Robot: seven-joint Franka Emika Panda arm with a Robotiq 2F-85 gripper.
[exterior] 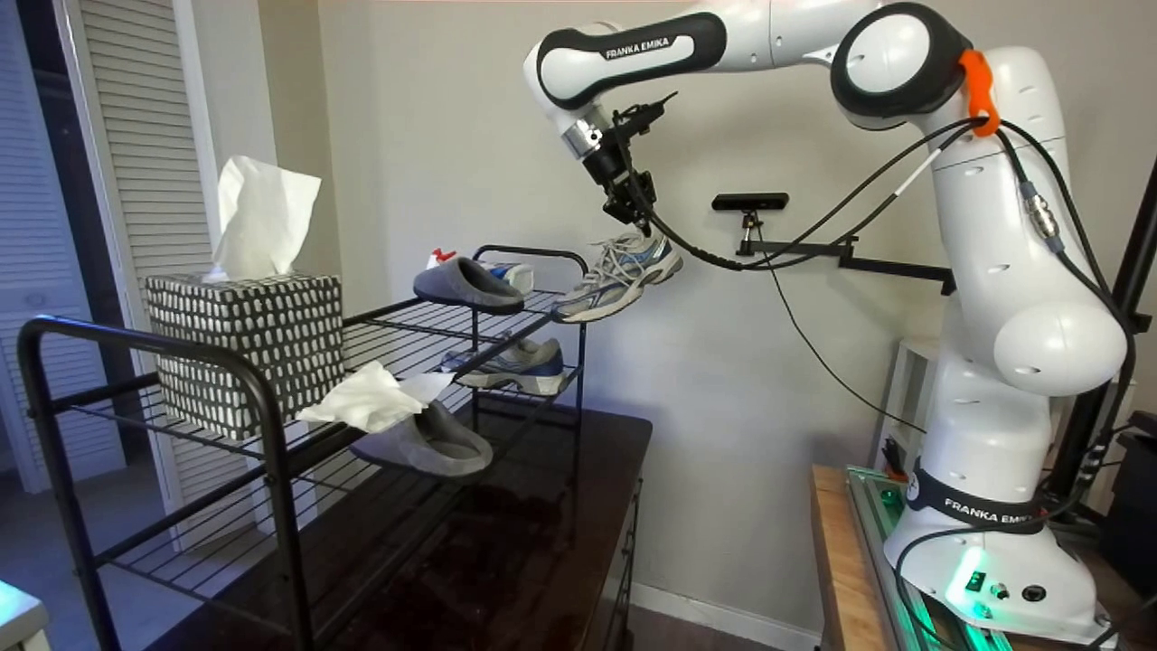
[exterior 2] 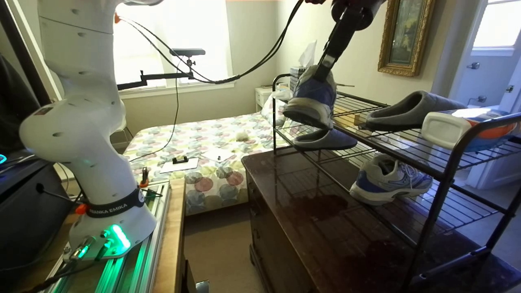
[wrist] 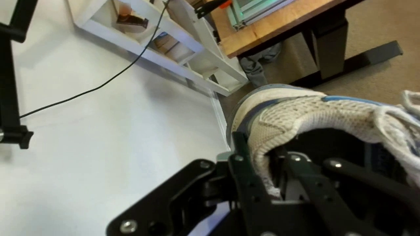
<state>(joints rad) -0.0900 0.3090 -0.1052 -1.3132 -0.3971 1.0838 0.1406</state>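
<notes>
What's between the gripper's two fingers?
The sneaker, at its heel: the gripper has one finger inside the opening and the other outside the heel. It shows in the wrist view.

Rack [exterior: 285,506] on dresser [exterior: 515,515]
Atop it, tissue box [exterior: 244,353], slipper [exterior: 452,287]; on its lower shelf, second slipper [exterior: 402,443], shoe [exterior 2: 380,183]; near its top, second shoe [exterior: 607,282].

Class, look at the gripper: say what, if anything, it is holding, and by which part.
The gripper holds a running shoe by the back of its heel collar, one jaw inside, one outside.
</notes>
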